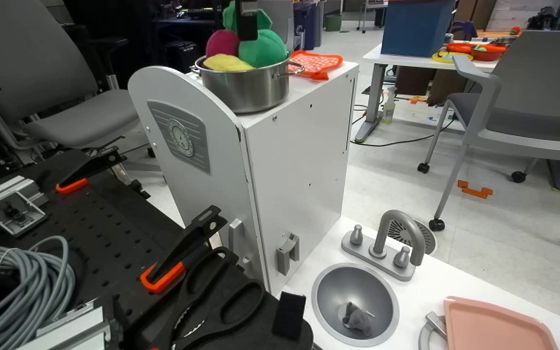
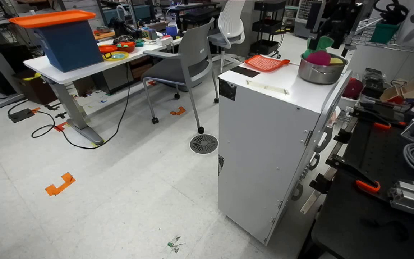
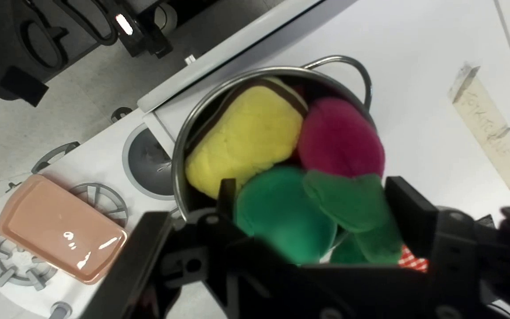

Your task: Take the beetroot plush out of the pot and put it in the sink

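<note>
End effector (image 3: 314, 191): pointing downward, spread wide.
Left finger (image 3: 227, 197): black, at the left in the wrist view.
Right finger (image 3: 410, 204): black, at the right in the same view, well apart from its partner.
Linkage (image 3: 177, 266): dark, partly blurred, along the near edge there.
Upper part: cut off by the top edge in both exterior views.

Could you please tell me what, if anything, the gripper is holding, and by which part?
Nothing appears held: the gripper is open, and in the wrist view leaves of the beetroot plush show between its fingers.
</note>
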Available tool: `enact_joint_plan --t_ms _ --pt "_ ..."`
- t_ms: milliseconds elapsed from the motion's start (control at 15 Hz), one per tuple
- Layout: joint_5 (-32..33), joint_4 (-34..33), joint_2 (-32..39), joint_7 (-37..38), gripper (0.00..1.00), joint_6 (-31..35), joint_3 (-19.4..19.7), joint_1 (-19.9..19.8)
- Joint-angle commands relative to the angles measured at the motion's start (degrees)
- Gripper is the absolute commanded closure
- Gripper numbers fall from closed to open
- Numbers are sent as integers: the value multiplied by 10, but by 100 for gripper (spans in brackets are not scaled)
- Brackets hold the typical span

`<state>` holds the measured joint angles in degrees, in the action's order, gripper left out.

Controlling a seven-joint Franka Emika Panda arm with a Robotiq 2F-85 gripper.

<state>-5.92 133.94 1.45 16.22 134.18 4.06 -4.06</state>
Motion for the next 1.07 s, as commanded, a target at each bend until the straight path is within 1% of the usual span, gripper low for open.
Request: enact_joint_plan --t_ms 0,67,133,333,467,600,667,800,867,1000 --pt "1 2 -6 3 47 -2 0 1" --pt "1 2 -6 1 57 -2 0 1" --pt "1 2 -6 0 63 -1 0 1" --pt "1 2 -6 -2 87 0 -1 2" --pt "1 3 -7 -3 100 0 -1 2" --pt "0 3 -7 -4 100 0 -1 3" --pt "-1 2 -6 -5 97 0 -2 3" --pt "-4 2 -6 -7 100 0 -2 3" --pt "-6 2 -5 -9 98 0 -2 3" --pt "-6 2 -6 -8 98 0 -3 4"
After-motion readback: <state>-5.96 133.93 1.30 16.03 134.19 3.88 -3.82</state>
